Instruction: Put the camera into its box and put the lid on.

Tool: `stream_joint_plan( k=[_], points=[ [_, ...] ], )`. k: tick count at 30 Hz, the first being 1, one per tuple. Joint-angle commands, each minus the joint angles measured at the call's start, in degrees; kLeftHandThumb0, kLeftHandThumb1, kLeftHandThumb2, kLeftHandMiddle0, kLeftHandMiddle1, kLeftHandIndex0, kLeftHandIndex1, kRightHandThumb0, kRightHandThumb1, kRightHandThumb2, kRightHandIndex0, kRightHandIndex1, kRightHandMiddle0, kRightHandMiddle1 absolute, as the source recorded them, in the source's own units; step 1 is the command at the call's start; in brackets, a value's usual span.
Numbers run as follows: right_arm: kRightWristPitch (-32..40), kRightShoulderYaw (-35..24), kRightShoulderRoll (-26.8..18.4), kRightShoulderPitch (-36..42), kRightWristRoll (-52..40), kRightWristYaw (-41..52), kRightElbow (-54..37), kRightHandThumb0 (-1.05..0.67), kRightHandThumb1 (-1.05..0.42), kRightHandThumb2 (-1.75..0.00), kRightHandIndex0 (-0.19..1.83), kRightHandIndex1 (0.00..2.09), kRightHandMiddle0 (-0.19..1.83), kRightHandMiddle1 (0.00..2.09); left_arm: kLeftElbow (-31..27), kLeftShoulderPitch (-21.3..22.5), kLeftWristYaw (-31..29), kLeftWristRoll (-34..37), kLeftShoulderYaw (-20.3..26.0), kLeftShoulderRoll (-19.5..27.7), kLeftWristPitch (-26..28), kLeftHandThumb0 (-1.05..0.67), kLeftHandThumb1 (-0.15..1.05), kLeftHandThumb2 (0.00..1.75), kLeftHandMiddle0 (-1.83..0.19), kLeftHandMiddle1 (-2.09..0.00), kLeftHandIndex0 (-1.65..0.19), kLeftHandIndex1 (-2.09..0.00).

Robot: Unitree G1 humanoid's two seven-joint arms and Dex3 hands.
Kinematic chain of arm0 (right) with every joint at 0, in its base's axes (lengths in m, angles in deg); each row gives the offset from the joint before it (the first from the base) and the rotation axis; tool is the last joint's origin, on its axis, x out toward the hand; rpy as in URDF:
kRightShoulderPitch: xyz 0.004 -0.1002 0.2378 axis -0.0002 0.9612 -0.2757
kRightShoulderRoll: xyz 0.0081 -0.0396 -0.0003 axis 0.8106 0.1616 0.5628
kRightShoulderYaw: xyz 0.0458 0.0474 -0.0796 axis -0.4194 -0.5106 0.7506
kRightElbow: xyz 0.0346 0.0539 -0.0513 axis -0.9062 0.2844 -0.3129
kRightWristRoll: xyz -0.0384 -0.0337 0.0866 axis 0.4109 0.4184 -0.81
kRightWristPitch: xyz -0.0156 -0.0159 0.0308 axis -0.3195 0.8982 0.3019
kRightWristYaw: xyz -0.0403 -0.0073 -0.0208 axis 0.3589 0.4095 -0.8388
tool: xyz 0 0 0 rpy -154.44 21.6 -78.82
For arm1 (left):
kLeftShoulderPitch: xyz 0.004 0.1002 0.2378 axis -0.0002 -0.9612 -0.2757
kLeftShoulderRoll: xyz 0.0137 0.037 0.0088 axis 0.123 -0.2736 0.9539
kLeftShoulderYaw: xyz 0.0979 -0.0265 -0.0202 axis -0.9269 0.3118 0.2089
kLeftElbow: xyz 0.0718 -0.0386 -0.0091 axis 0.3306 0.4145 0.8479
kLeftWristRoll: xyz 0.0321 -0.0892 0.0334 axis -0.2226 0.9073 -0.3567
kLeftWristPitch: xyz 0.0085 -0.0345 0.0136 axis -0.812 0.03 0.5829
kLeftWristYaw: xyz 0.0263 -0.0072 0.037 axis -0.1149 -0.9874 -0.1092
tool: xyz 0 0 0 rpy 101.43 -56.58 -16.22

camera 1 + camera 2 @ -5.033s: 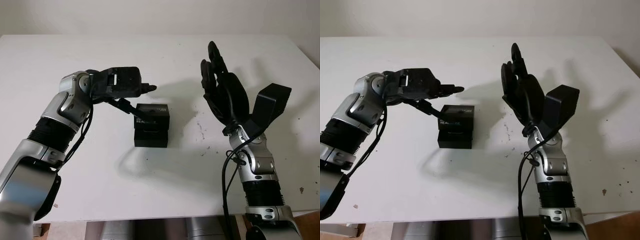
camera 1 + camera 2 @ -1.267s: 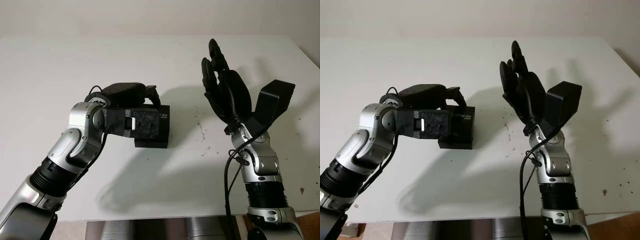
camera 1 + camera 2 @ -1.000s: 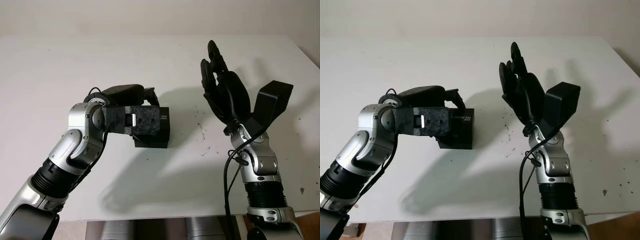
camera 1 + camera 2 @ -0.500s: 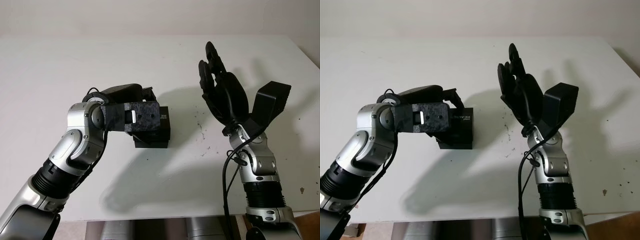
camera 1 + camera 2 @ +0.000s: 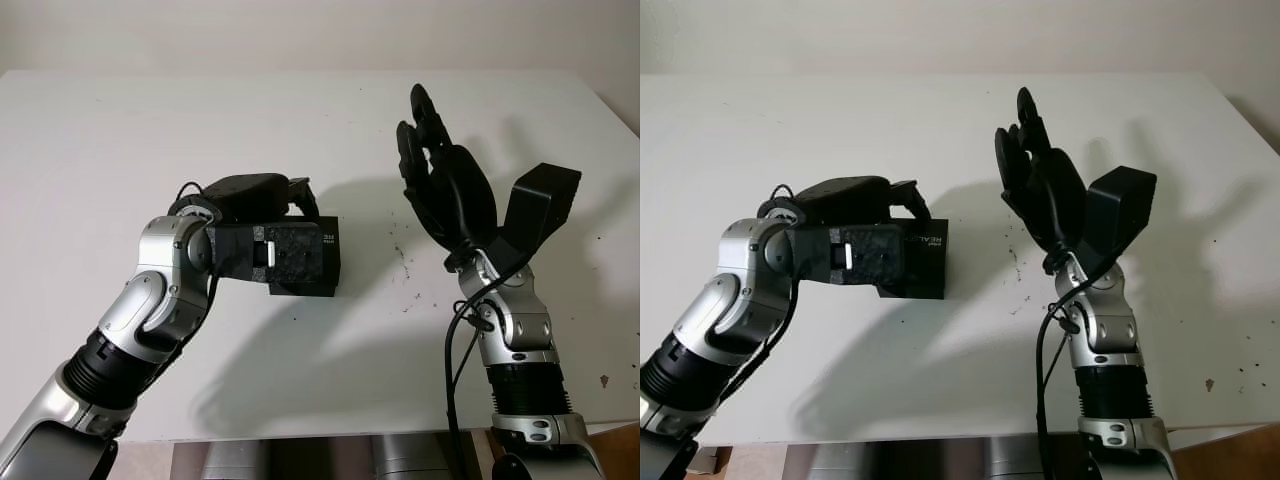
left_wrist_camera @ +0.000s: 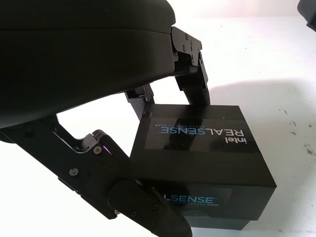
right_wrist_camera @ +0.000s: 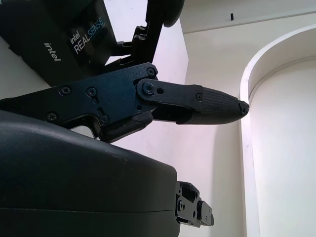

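A black Intel RealSense box (image 5: 324, 262) stands on the white table (image 5: 100, 130) left of centre, its lid (image 6: 197, 136) seated on top. My left hand (image 5: 283, 226) reaches over it from the left. Two fingers (image 6: 195, 84) press the lid's far edge while the thumb (image 6: 143, 210) lies against its near side, so the hand is shut on the lid. My right hand (image 5: 440, 175) is open and held upright above the table, to the right of the box and apart from it. The box (image 7: 59, 34) also shows past a right finger (image 7: 197, 106) in the right wrist view.
Small dark specks (image 5: 405, 265) dot the table between the box and the right arm. The table's front edge (image 5: 300, 435) runs just below both forearms. A wall (image 5: 300, 30) stands behind the table.
My left hand has sunk a little and shifted right over the box, and the box sits as it did before. The right hand has barely moved.
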Motion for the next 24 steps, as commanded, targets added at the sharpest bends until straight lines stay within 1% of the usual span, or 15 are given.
stream_joint_plan(
  k=[1, 4, 7, 8, 10, 11, 14, 19, 21, 22, 23, 24],
  points=[
    [-0.66, 0.04, 0.00, -0.89, 0.10, -0.07, -0.30, -0.71, -1.05, -0.53, -0.19, 0.00, -0.19, 0.00, -1.21, -2.02, 0.10, -0.17, -0.98, 0.14, -1.55, -0.23, 1.05, 0.26, -0.97, -2.09, -0.57, -2.08],
    [-0.89, 0.02, -0.04, -0.80, 0.21, -0.15, -0.33, -0.72, -1.05, -0.53, -0.19, 0.00, -0.19, 0.00, -1.43, -3.00, 0.89, -0.33, -0.78, 0.17, -2.92, -0.23, 1.05, 0.26, -1.15, -2.09, -0.68, -2.09],
    [-0.82, -0.01, -0.11, -0.72, 0.15, 0.00, -0.50, -0.71, -1.05, -0.53, -0.19, 0.00, -0.19, 0.00, -1.31, -3.44, 1.09, -0.62, -0.59, -0.08, -3.07, -0.22, 1.05, 0.27, -1.23, -2.09, -0.73, -2.09],
    [-0.78, -0.02, -0.17, -0.72, 0.14, 0.07, -0.50, -0.71, -1.05, -0.53, -0.19, 0.00, -0.19, 0.00, -1.27, -3.44, 0.86, -0.78, -0.61, -0.16, -2.77, -0.23, 1.05, 0.28, -1.22, -2.09, -0.72, -2.09],
    [-0.73, -0.03, -0.30, -0.72, 0.14, 0.22, -0.47, -0.71, -1.05, -0.53, -0.19, 0.00, -0.19, 0.00, -1.22, -3.40, 0.43, -0.81, -0.50, -0.35, -2.25, -0.23, 1.05, 0.27, -1.10, -2.09, -0.59, -2.09],
    [-0.67, -0.07, -0.32, -0.72, 0.12, 0.24, -0.47, -0.71, -1.05, -0.53, -0.19, 0.00, -0.19, 0.00, -1.20, -3.47, 0.49, -0.65, -0.34, -0.50, -2.17, -0.23, 1.05, 0.27, -1.07, -2.09, -0.56, -2.09],
    [-0.79, -0.14, -0.35, -0.71, 0.07, 0.39, -0.41, -0.72, -1.05, -0.52, -0.19, 0.00, -0.19, 0.00, -1.15, -3.61, 0.46, -0.11, 0.13, -0.79, -1.97, -0.21, 1.05, 0.26, -1.02, -2.09, -0.51, -2.09],
    [-0.79, -0.24, -0.35, -0.78, 0.06, 0.46, -0.38, -0.71, -1.05, -0.53, -0.19, 0.00, -0.19, 0.00, -0.86, -3.61, 0.54, 0.19, 0.46, -1.05, -1.63, -0.21, 1.05, 0.26, -0.94, -2.09, -0.49, -2.09],
    [-1.05, -0.22, -0.44, -0.86, 0.03, 0.77, -0.16, -0.71, -1.05, -0.53, -0.19, 0.00, -0.19, 0.00, -0.94, -3.30, 0.21, -1.63, -0.51, -0.35, -1.63, -0.25, 1.05, 0.24, -0.90, -2.09, -0.41, -2.09],
    [-1.22, -0.21, -0.52, -0.91, 0.09, 0.91, -0.01, -0.71, -1.05, -0.53, -0.19, 0.00, -0.19, 0.00, -1.12, -2.88, -0.83, -3.03, -1.30, 0.26, -1.51, -0.29, 1.05, 0.24, -0.78, -2.09, -0.24, -2.08],
    [-1.28, -0.20, -0.57, -0.94, 0.15, 0.99, 0.06, -0.71, -1.05, -0.54, -0.19, 0.00, -0.19, 0.00, -1.35, -2.28, -2.97, -4.41, -2.00, 0.56, -0.37, -0.40, 1.05, 0.27, -0.35, -2.00, -0.01, -1.86],
    [-1.20, -0.21, -0.57, -0.93, 0.21, 0.93, -0.01, -0.71, -1.05, -0.54, -0.19, 0.00, -0.19, 0.00, -1.43, -1.63, -5.49, -5.82, -2.70, 0.77, 0.87, -0.48, 1.05, 0.30, -0.13, -1.80, 0.07, -1.54]
  ],
)
